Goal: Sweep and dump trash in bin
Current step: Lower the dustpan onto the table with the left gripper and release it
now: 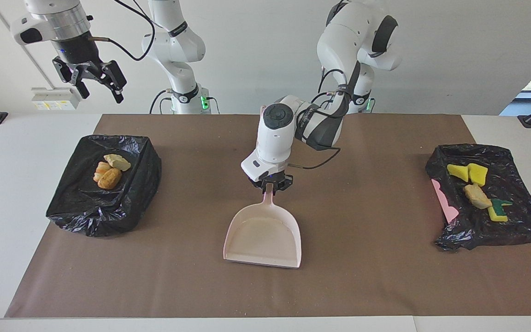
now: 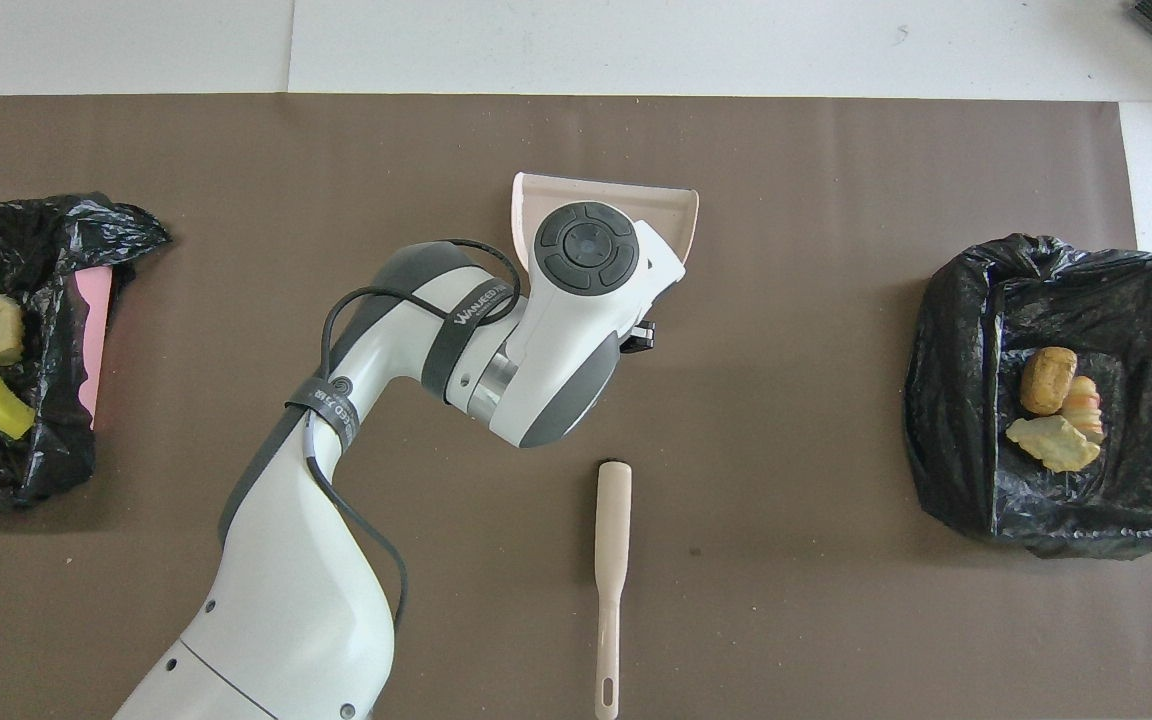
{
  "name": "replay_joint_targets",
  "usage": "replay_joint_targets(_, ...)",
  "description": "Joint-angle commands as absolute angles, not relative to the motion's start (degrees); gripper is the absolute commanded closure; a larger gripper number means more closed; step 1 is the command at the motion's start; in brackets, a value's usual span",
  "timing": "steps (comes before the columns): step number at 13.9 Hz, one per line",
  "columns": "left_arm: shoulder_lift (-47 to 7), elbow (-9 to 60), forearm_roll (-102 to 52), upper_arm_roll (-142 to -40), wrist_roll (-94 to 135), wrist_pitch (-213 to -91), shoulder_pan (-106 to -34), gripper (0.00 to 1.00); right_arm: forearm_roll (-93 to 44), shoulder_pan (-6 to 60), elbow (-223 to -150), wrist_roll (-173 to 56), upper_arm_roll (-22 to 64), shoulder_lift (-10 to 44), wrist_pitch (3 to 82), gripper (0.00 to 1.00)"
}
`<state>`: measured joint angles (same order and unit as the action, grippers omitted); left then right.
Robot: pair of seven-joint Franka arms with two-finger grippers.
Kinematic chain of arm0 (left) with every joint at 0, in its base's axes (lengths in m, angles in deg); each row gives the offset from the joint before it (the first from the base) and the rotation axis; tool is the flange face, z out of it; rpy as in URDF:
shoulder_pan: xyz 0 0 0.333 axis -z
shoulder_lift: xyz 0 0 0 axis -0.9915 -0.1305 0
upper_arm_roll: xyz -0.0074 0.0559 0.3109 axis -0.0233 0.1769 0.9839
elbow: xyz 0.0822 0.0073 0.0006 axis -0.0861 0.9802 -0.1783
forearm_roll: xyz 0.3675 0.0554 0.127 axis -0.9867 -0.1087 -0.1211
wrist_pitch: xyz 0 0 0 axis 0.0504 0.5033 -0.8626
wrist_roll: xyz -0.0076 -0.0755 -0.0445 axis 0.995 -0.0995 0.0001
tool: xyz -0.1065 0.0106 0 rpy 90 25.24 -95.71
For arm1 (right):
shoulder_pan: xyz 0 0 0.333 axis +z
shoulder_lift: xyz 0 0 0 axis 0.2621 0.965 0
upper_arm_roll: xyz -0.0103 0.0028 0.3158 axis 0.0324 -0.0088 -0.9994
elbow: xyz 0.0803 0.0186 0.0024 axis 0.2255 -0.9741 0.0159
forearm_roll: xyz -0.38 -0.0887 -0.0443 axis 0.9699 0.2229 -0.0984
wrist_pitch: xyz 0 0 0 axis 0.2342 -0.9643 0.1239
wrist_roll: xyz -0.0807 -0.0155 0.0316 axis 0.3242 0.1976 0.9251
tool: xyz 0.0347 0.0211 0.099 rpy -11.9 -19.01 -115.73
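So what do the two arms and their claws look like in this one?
Both arms are glossy white with dark grey joint sections. The left arm has a round dark grey cap with raised pads, black lettered bands and a looping black cable. The right arm shows a silver wrist ring and a black cable. The left claw and right claw are black.

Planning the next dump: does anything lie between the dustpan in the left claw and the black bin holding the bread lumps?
Nothing visible does: only bare mat lies between the dustpan, gripped by the left claw, and that bin. The brush lies nearer to the robots, off that line. The right claw waits open, high up.
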<state>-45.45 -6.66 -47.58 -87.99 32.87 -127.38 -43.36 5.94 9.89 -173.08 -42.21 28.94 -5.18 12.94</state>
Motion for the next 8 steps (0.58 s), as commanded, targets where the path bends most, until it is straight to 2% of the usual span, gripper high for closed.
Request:
replay_joint_targets(1,-46.9,-8.5,-43.6,-86.9,33.7,-126.3,-42.7,1.00,6.9,7.5,-176.5,-47.2,29.0,-5.5,13.3,0.00)
replay_joint_targets(5,-46.7,-8.1,-42.4,-86.7,35.1,-125.3,-42.1,0.98,6.3,7.8,-179.9,-48.1,29.0,-5.5,16.8,0.00)
replay_joint_targets(7,-46.5,-8.1,-42.6,-86.7,35.8,-124.4,-42.0,0.27,6.3,8.2,-180.0,-47.8,28.9,-5.4,17.6,0.00)
replay_joint_targets(8,-46.4,-8.0,-42.7,-86.6,35.8,-124.3,-42.0,0.08,6.4,8.2,-179.7,-47.8,28.3,-5.2,17.6,0.00)
